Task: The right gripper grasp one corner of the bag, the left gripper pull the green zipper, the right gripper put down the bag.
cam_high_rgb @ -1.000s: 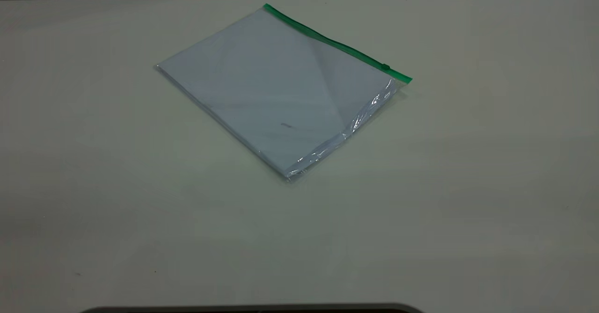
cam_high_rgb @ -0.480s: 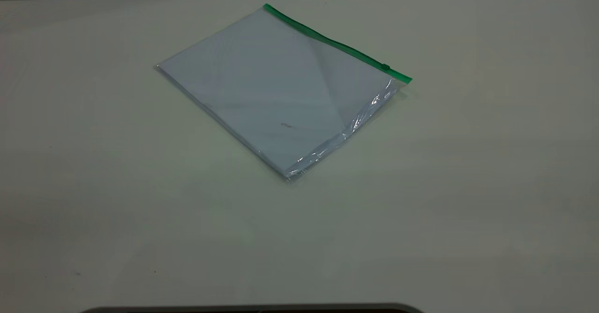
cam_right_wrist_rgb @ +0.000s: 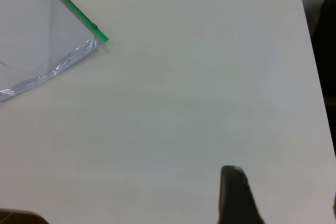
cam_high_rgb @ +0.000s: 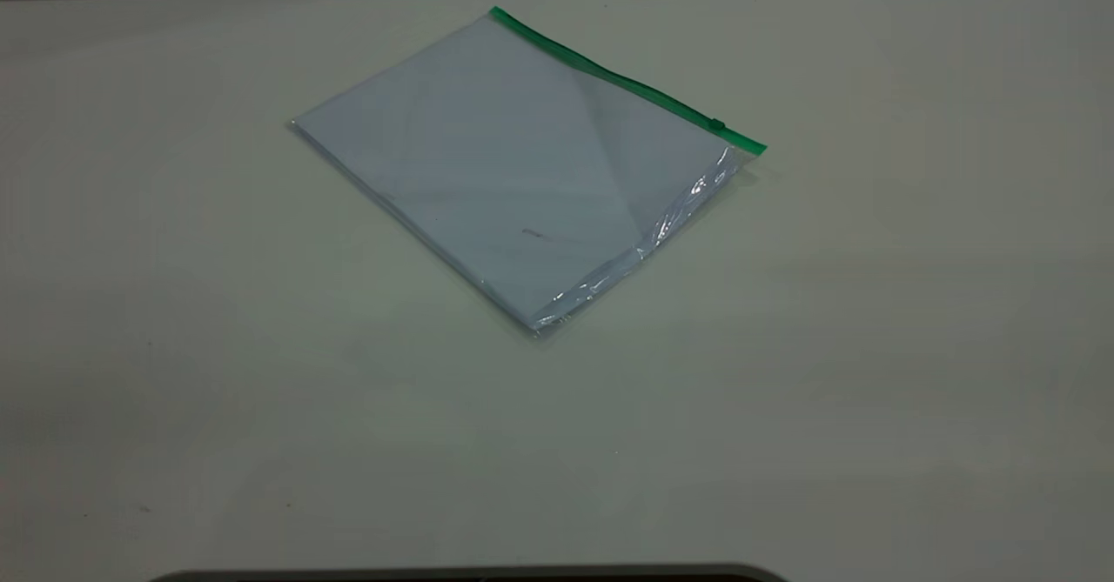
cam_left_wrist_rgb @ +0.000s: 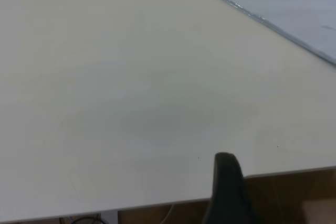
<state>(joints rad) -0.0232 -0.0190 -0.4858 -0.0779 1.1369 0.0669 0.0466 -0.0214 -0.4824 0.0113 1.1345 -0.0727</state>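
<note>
glossy clear plastic bag (cam_high_rgb: 522, 164), matt table (cam_high_rgb: 870, 347)

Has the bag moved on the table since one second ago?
No. In the exterior view the bag lies at the same spot, and its green zipper keeps the same distance from the far edge of the table.

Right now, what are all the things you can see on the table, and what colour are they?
table: one, pale cream, fills the exterior view.
bag: one, clear and glossy, lying flat on the far middle of the table, turned at an angle.
paper sheets: a stack, white, inside the bag; the count cannot be told.
green zipper: one, bright green, along the bag's far long edge.
slider tab: one, green, near the zipper's right end.
left gripper: one, black, over the table's near edge, away from the bag.
right gripper: one, black, above bare table, away from the bag.
</note>
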